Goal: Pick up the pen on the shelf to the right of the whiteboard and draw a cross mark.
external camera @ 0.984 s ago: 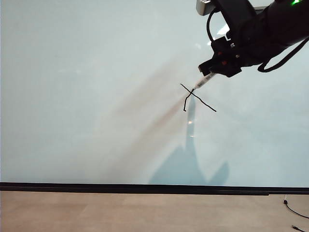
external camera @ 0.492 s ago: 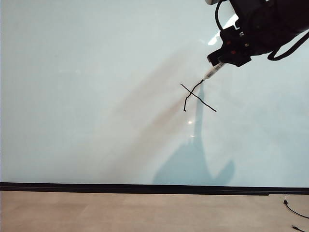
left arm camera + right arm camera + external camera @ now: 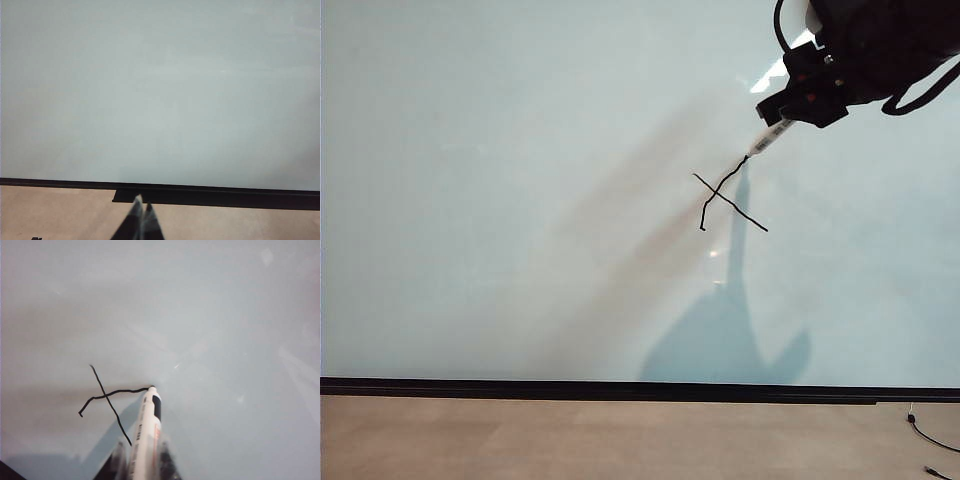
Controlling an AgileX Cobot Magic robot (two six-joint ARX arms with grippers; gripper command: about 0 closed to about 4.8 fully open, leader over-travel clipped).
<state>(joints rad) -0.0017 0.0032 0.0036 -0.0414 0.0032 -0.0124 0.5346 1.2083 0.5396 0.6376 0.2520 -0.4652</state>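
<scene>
The whiteboard (image 3: 520,200) fills most of the exterior view. On it is a thin black cross mark (image 3: 728,200) of two wobbly strokes, seen too in the right wrist view as the cross mark (image 3: 107,402). My right gripper (image 3: 790,115) at the upper right is shut on the white pen (image 3: 767,141). The pen's dark tip rests at the upper right end of one stroke. In the right wrist view the pen (image 3: 146,432) sticks out from between the right gripper (image 3: 144,462) fingers. My left gripper (image 3: 141,207) is shut and empty over the tan floor, below the whiteboard (image 3: 160,90).
A black strip (image 3: 620,388) runs along the board's lower edge, with tan floor (image 3: 570,440) below it. Thin black cables (image 3: 930,440) lie on the floor at the lower right. The right arm casts a dark shadow (image 3: 720,330) on the board.
My right gripper has moved up and to the right with the pen, drawing the second stroke of the cross longer. The left arm has stayed still.
</scene>
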